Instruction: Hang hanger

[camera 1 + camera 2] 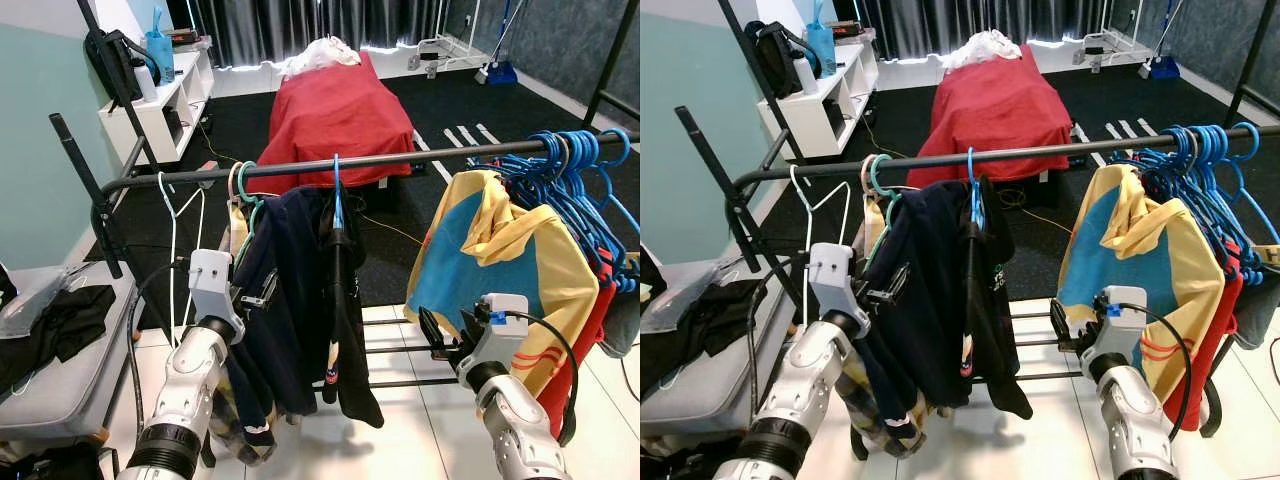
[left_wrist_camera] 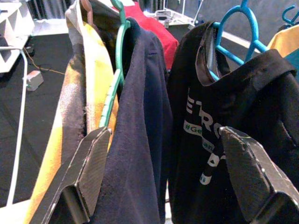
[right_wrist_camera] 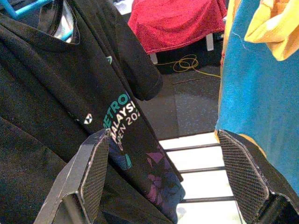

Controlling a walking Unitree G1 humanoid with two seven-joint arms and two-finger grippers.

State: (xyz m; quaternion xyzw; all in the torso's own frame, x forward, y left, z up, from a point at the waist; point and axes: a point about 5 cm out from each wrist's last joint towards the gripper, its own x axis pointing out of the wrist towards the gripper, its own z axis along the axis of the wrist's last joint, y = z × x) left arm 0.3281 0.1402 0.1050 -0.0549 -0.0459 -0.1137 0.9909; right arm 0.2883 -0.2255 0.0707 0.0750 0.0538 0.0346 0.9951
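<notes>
A black rail (image 1: 400, 160) carries an empty white hanger (image 1: 173, 200), a green hanger (image 1: 243, 190) bearing a navy garment (image 1: 285, 290), and a blue hanger (image 1: 336, 195) bearing a black printed T-shirt (image 1: 350, 330). A bunch of blue hangers (image 1: 575, 160) crowds the right end, over a yellow and blue shirt (image 1: 495, 265). My left gripper (image 1: 258, 292) is open at the navy garment's left side; in the left wrist view its fingers (image 2: 88, 172) straddle that cloth. My right gripper (image 1: 435, 335) is open and holds nothing, in the gap between the black T-shirt (image 3: 70, 84) and the yellow and blue shirt (image 3: 261, 93).
A red-covered bed (image 1: 335, 105) stands behind the rack. A grey bench (image 1: 70, 385) with black clothing on it sits at the left, and a white shelf unit (image 1: 160, 105) at the back left. The rack's lower bars (image 1: 395, 350) cross the white floor.
</notes>
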